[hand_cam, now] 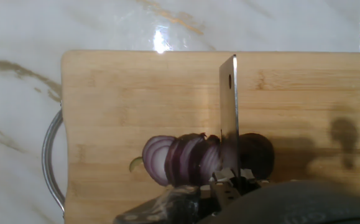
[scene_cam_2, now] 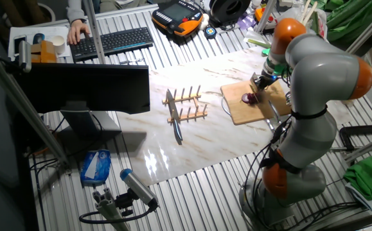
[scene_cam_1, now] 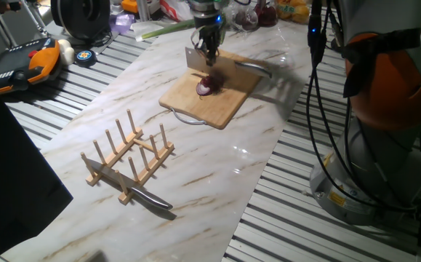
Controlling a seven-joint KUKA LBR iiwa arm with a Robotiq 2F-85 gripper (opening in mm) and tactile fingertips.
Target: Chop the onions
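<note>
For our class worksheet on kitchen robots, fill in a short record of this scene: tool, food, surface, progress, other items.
tool: cleaver, blade down into the onion, held by the pincer
food: onion, purple, partly sliced
surface: board, wooden, metal handle at one end, on a marble table
progress: several slices fanned on one side of the blade, uncut piece on the other
other items: rack of wooden pegs, knife lying across it
</note>
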